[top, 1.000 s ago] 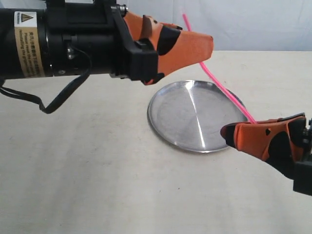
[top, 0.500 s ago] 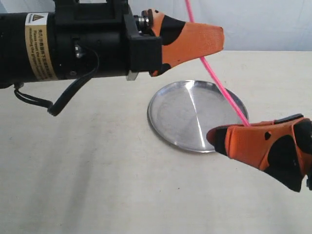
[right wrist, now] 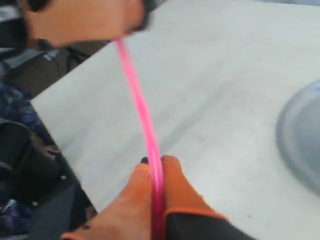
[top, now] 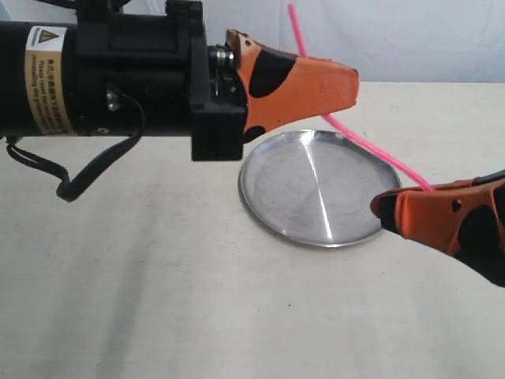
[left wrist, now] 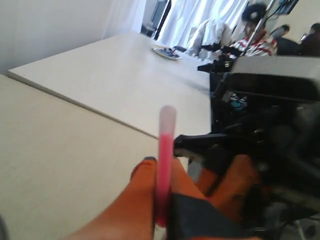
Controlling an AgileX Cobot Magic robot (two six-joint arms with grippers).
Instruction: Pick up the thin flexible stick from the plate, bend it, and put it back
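The stick [top: 371,146] now kinks below the left gripper [top: 351,83] instead of running straight, its lower stretch flatter. The right gripper [top: 384,212] sits farther right.

The table [top: 158,284] I work over is a pale cream, matte top; the plate [top: 284,189] lies flat on it, round shiny steel, shallow-rimmed, with the table's far edge not far behind the plate
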